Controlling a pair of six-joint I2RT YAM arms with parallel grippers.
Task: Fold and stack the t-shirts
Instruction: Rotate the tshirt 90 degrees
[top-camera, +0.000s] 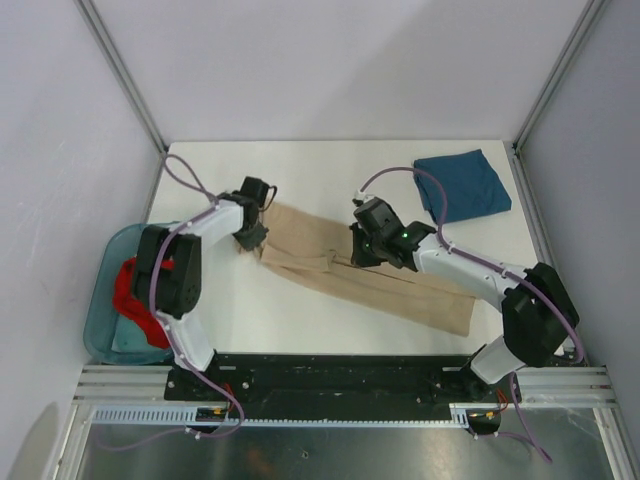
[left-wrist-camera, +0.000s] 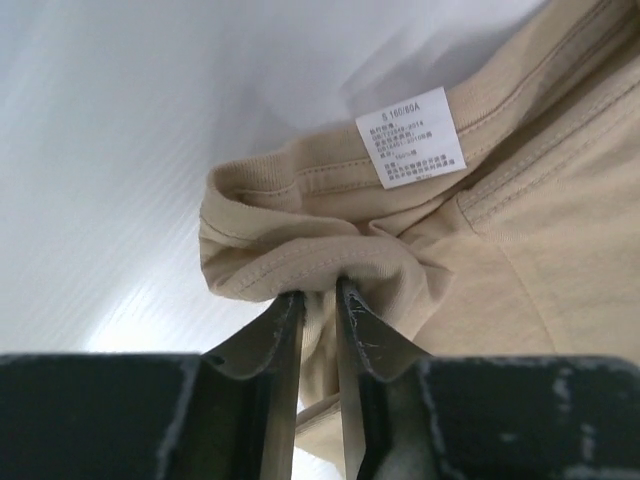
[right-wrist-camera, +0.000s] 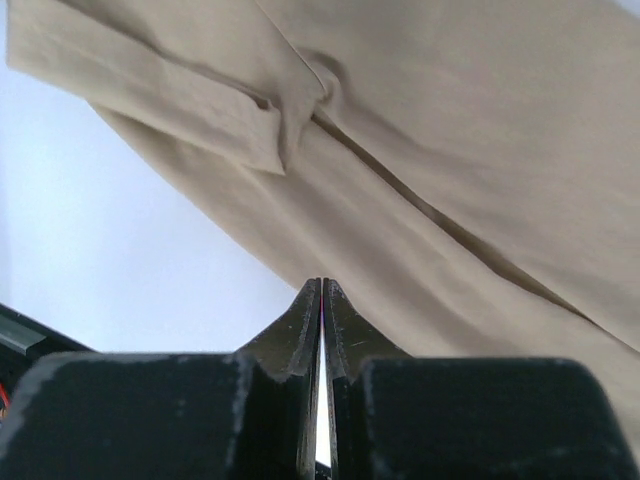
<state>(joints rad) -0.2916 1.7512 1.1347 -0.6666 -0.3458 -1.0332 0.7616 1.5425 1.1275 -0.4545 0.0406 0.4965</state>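
Table (top-camera: 330, 165) fills my overhead view, white and wide. Across its middle lies the tan t-shirt (top-camera: 400, 285), the biggest piece here, folded lengthwise into a long strip that slants from the far left down to the near right. I can see a sleeve hem doubled over it.

Off the table's left edge sits one clear teal bin (top-camera: 100, 335). The dark teal t-shirt (top-camera: 465, 185) lies folded flat at the far right corner, well apart from the tan one. The red t-shirt (top-camera: 128, 290) is crumpled in the bin. I count three shirts and two arms.

The left gripper (left-wrist-camera: 320, 292) is at the strip's far-left end. Only its wrist camera shows me the pinch: both fingers are clamped on a bunched fold of tan collar. The right gripper (right-wrist-camera: 322, 288) sits at mid-strip with its jaws pressed together in the air above the shirt. No cloth is caught between them.

Smallest is one white neck label (left-wrist-camera: 410, 137), readable only from the left wrist.
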